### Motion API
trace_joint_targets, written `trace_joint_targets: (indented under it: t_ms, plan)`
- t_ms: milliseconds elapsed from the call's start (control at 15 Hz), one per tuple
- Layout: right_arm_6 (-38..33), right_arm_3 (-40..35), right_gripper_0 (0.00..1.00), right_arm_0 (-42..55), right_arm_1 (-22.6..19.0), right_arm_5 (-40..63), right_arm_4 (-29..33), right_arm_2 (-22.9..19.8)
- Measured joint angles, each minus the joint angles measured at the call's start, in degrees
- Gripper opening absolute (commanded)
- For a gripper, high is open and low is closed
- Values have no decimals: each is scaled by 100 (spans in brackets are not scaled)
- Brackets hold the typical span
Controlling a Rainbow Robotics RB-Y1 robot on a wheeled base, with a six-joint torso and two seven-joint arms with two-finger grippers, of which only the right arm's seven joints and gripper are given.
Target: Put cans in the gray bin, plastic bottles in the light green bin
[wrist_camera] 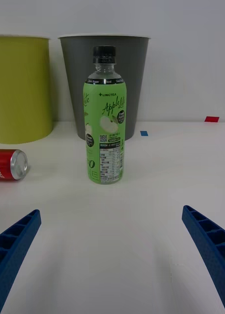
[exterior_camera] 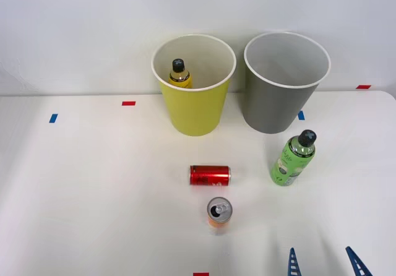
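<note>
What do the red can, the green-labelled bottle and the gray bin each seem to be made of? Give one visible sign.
Red can: likely metal, glossy, with a silvery end in the wrist view.
Green-labelled bottle: probably clear plastic under a printed wrap, with a black screw cap.
Gray bin: apparently matte plastic, smooth with a white rim.

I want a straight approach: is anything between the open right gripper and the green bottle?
Nothing visible. The right gripper faces the green bottle over bare table; the red can lies off to one side.
</note>
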Motion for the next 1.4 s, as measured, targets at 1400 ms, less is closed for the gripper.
trace_joint_targets:
  t_ms: [1400]
  plan:
    - [0,0,100,0,0,0,0,-1]
